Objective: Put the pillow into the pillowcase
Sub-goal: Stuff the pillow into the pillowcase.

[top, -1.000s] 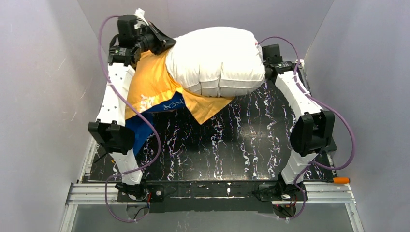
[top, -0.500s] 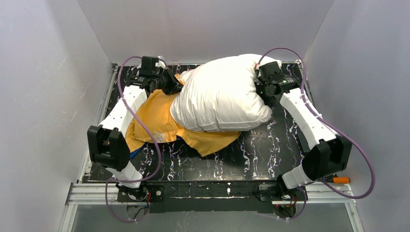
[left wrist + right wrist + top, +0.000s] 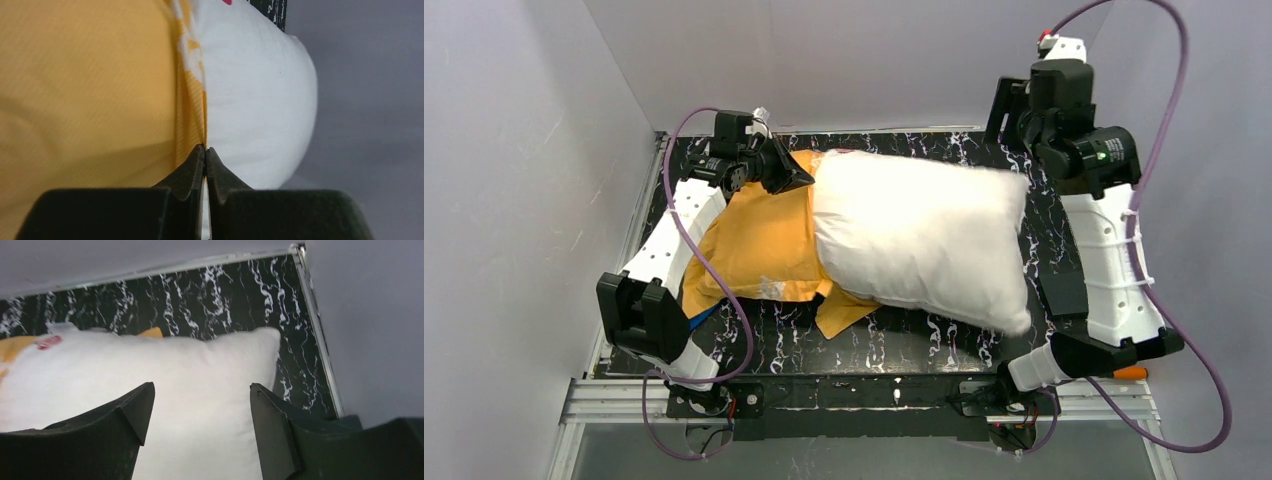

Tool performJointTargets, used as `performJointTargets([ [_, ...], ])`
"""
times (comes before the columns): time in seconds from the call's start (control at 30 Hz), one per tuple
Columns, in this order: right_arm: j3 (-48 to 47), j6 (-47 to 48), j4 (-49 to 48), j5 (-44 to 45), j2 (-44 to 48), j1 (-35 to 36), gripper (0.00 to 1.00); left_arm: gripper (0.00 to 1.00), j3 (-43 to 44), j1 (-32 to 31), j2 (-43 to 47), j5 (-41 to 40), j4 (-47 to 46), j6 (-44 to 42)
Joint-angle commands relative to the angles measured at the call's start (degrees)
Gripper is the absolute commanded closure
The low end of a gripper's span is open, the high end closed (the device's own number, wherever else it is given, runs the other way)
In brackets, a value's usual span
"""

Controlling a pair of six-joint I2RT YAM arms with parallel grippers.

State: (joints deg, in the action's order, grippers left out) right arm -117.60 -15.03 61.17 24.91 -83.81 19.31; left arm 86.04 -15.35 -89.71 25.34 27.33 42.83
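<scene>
The white pillow (image 3: 924,240) lies flat across the middle and right of the table, its left end over the orange-yellow side of the pillowcase (image 3: 759,240). A strip of the case's blue side (image 3: 700,317) shows by the left arm. My left gripper (image 3: 800,178) is shut on the pillowcase's orange edge right where it meets the pillow. In the left wrist view the jaws (image 3: 205,148) pinch that hem, with the pillowcase (image 3: 90,90) to the left and the pillow (image 3: 260,100) to the right. My right gripper (image 3: 1012,120) hangs open above the pillow's right end (image 3: 200,355), holding nothing (image 3: 200,387).
Grey walls close in the black marbled table (image 3: 874,325) on three sides. An orange-handled tool (image 3: 1130,372) lies at the front right corner. A metal rail (image 3: 864,400) runs along the near edge between the arm bases.
The right gripper has opened, let go of the pillow and risen to the back right. The pillow has dropped and flattened on the table. The left gripper has lowered, still shut on the pillowcase.
</scene>
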Motion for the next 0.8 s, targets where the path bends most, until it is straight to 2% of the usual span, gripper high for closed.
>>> performJointTargets([
  [0.0, -6.33, 3.14, -4.12, -5.19, -2.70, 0.36, 0.22, 1.00, 3.83, -0.89, 0.97, 3.66, 2.72, -2.18],
  [0.07, -5.55, 4.91, -6.15, -18.56, -4.27, 0.46, 0.22, 1.00, 4.39, -0.96, 0.48, 4.93, 2.27, -1.71],
  [0.1, -4.18, 4.95, -7.04, -22.53, -5.18, 0.46, 0.22, 1.00, 4.66, -0.98, 0.09, 5.84, 1.94, -1.37],
  [0.13, -2.57, 4.78, -7.53, -31.44, -6.31, 0.68, 0.24, 1.00, 4.87, -0.94, -0.26, 6.76, 1.72, -0.91],
  [0.17, -0.51, 4.52, -8.35, -36.12, -7.31, 1.48, 0.26, 1.00, 5.03, -0.95, -0.50, 7.41, 1.26, -0.48],
  [0.3, 11.03, 4.16, -12.10, -47.32, -11.08, 5.44, 0.30, 1.00, 5.40, -0.99, -1.48, 9.45, -0.95, 2.28],
  [0.43, 14.37, 4.61, -12.94, -56.84, -17.80, 6.85, 0.32, 1.00, 8.30, -1.50, -3.61, 12.11, -5.41, 7.84],
  [0.53, 15.07, 0.84, -17.75, -65.27, -22.92, 7.06, 0.34, 1.00, 13.18, -3.37, -6.71, 14.41, -9.15, 12.73],
  [0.6, 16.88, -5.90, -25.87, -72.17, -25.87, 7.12, 0.43, 1.00, 17.16, -5.50, -9.93, 16.63, -13.98, 18.48],
  [0.67, 19.95, -15.35, -38.02, -75.87, -27.40, 7.39, 0.57, 1.00, 21.45, -8.06, -13.36, 18.76, -20.48, 25.10],
  [0.73, 24.16, -28.15, -55.62, -78.41, -28.45, 7.79, 0.68, 1.00, 27.26, -11.08, -16.83, 19.71, -24.30, 29.49],
  [0.77, 25.75, -34.78, -67.60, -78.79, -29.20, 7.88, 0.75, 1.00, 30.95, -12.37, -18.47, 20.15, -24.02, 30.06],
])
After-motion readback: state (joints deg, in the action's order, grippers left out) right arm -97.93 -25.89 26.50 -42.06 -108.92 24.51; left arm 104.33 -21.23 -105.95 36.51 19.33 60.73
